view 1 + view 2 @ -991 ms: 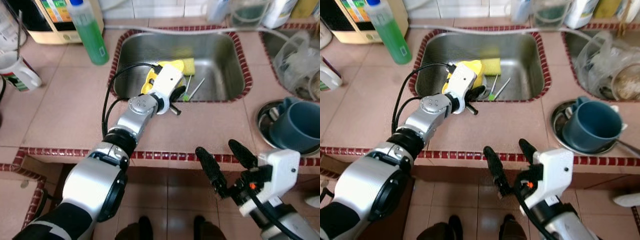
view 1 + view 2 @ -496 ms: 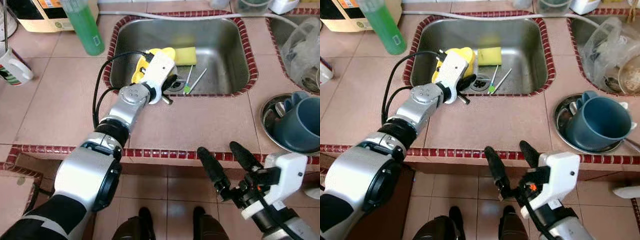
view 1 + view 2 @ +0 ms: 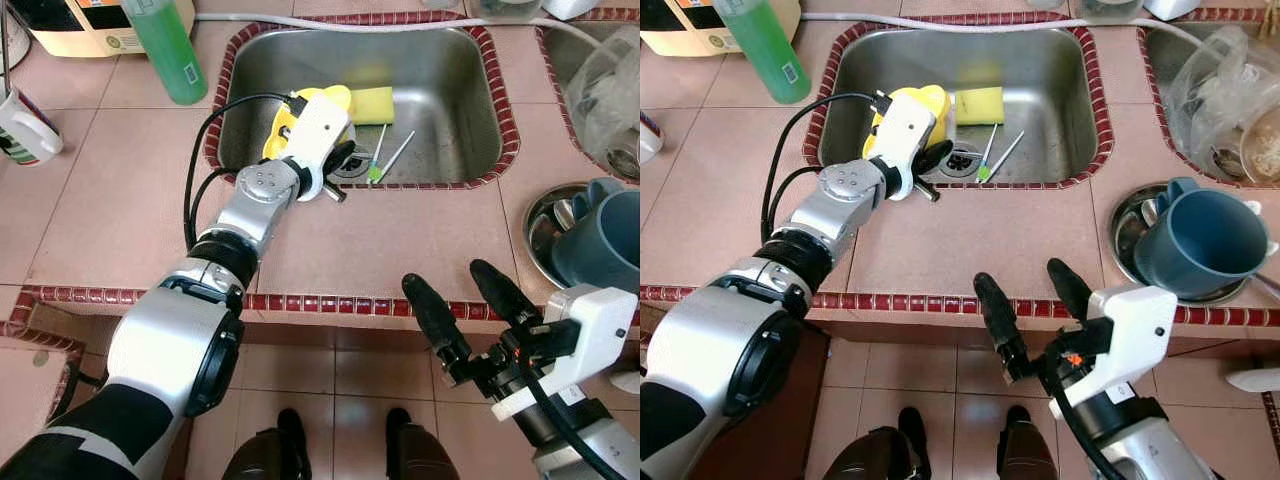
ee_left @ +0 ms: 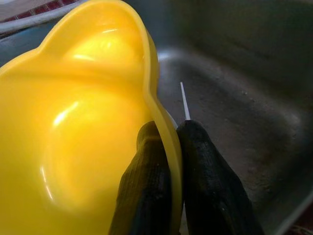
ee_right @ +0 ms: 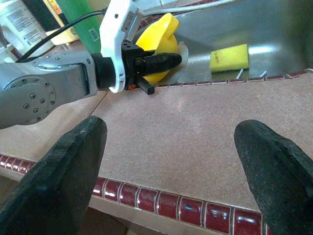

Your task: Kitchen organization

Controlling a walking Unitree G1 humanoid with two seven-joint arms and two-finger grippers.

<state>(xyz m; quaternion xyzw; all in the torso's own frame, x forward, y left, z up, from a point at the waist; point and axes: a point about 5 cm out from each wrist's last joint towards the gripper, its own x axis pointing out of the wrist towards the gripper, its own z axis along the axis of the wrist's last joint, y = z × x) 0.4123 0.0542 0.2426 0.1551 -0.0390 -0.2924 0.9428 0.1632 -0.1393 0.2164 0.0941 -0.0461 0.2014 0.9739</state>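
The left end effector (image 4: 168, 161) pinches the yellow bowl's (image 3: 300, 118) rim inside the sink (image 3: 455, 90), not yet lifted out. The sponge (image 3: 371, 105) and utensils (image 3: 385, 160) remain there. The right end effector (image 3: 470, 310) hangs open before the counter (image 3: 400, 245).

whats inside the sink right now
In the sink: a yellow bowl pinched at its rim by the left gripper, a yellow sponge, two thin utensils, and the drain. The wrist hides the sink floor under the bowl.
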